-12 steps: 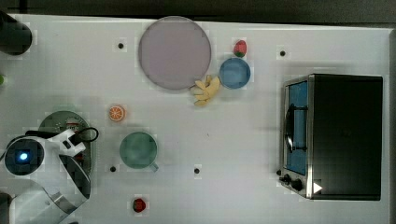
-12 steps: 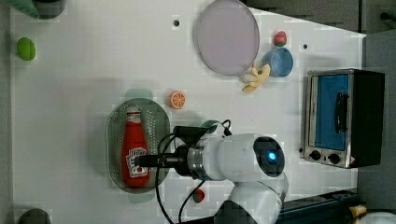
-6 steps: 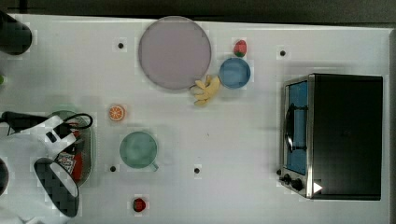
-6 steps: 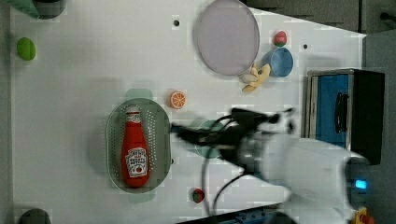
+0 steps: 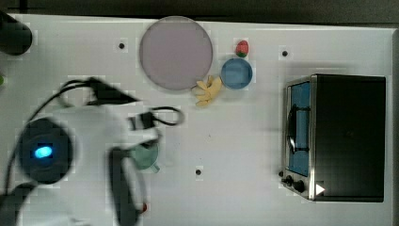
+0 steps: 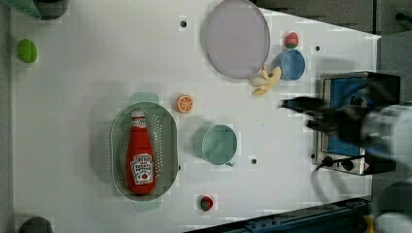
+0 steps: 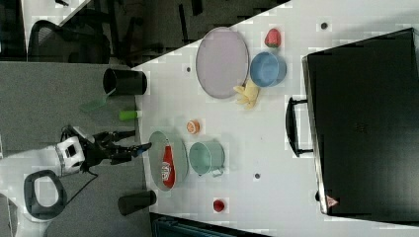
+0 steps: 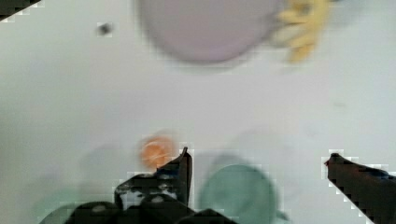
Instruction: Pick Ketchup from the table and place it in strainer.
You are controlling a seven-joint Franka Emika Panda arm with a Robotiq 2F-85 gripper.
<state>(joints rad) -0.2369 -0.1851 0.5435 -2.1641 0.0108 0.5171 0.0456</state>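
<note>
Left view: a white table [image 6: 97, 73] seen from above. Going from the left view's left to its right, there is a green round fruit [image 6: 27, 50] near the left edge, then the strainer [image 6: 144, 151], a pale mint oval basket with a hole-dotted bottom. The ketchup [image 6: 140, 155] lies flat inside it, red with a white cap. Its long axis runs along the length of the basket, with the cap toward the top of the left view and the base toward the bottom. Next come an orange slice [image 6: 184, 104] just beside the strainer, a teal cup [image 6: 219, 144], a strawberry [image 6: 207, 203] near the front edge, a large lilac plate [image 6: 237, 38], a banana toy [image 6: 265, 81] touching a blue bowl [image 6: 291, 64], and a toaster oven [image 6: 358, 121] at the far right.

The gripper [image 8: 258, 157] is released, fingers spread wide and holding nothing. In the wrist view it hangs high over the teal cup and the orange slice. In the right view it [image 7: 141, 146] sits off the table edge, near the strainer.

The bottle appears placed, so the task looks essentially finished. The step in hand is, by my judgement, clearing away. Done well, that means lifting well clear with the fingers kept open, so nothing snags the strainer's rim or tips the cup.
</note>
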